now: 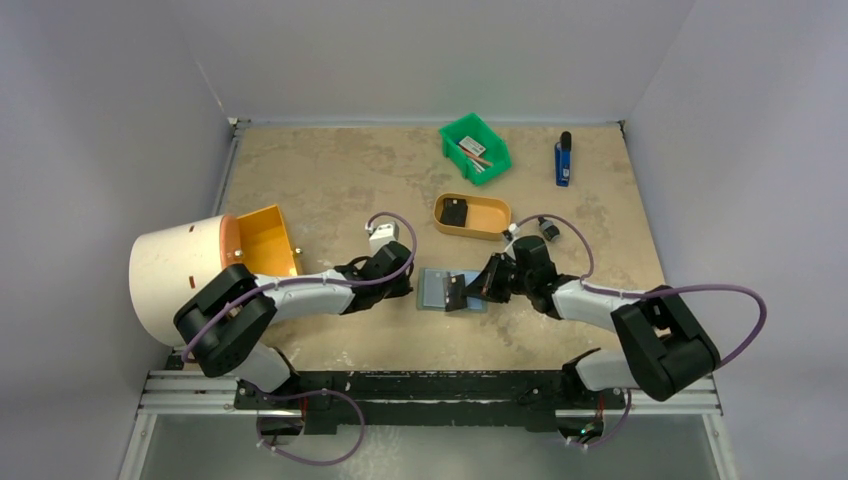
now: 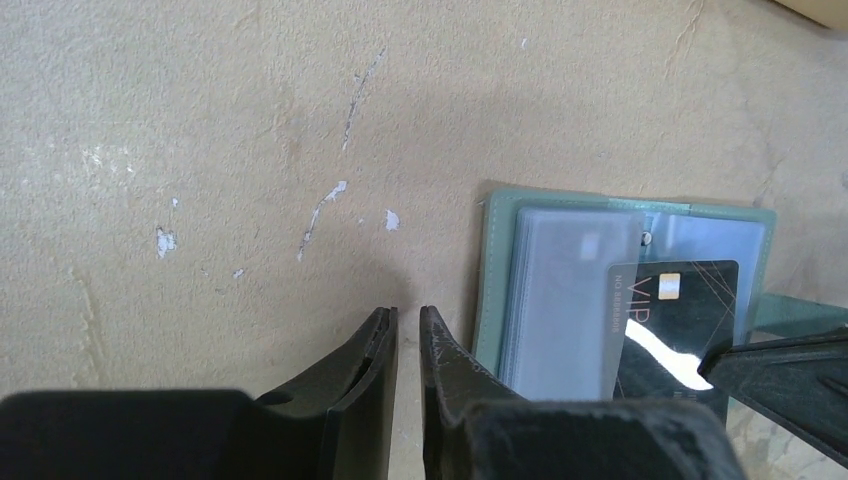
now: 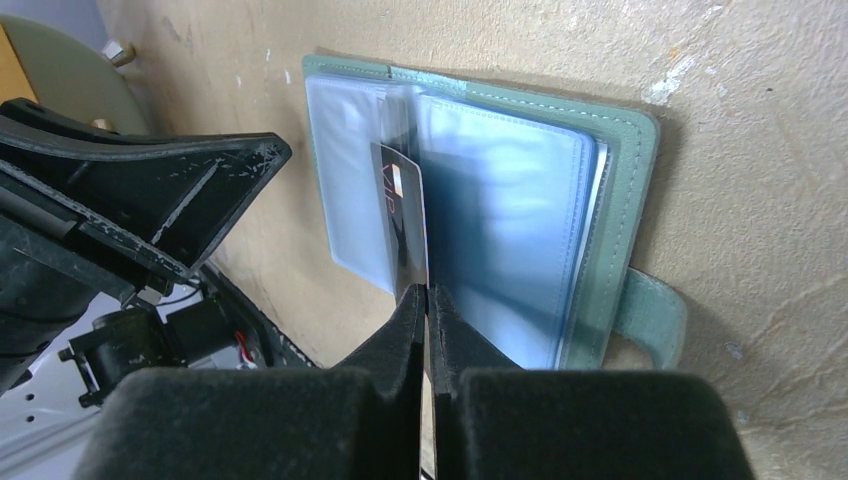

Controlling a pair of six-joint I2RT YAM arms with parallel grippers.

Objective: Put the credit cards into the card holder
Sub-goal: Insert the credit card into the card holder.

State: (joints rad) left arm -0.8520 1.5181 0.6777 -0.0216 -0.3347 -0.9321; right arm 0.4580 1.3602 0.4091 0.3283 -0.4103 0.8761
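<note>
The card holder (image 1: 437, 288) lies open on the table, grey-green with pale blue pocket leaves (image 3: 510, 220). My right gripper (image 3: 430, 290) is shut on a black credit card (image 3: 405, 215) marked VIP. It holds the card on edge over the open holder, and the card's far end lies under a translucent leaf (image 2: 560, 300). My left gripper (image 2: 408, 312) rests on the table just left of the holder's edge. Its jaws stand a narrow slit apart with nothing between them. Another black credit card (image 1: 455, 212) lies in the tan oval tray (image 1: 490, 222).
A green bin (image 1: 475, 148) with small items stands at the back, and a blue object (image 1: 564, 160) lies to its right. A white cylinder (image 1: 180, 275) with an orange container (image 1: 265, 240) stands at the left. The holder's strap (image 3: 655, 315) sticks out on its right side.
</note>
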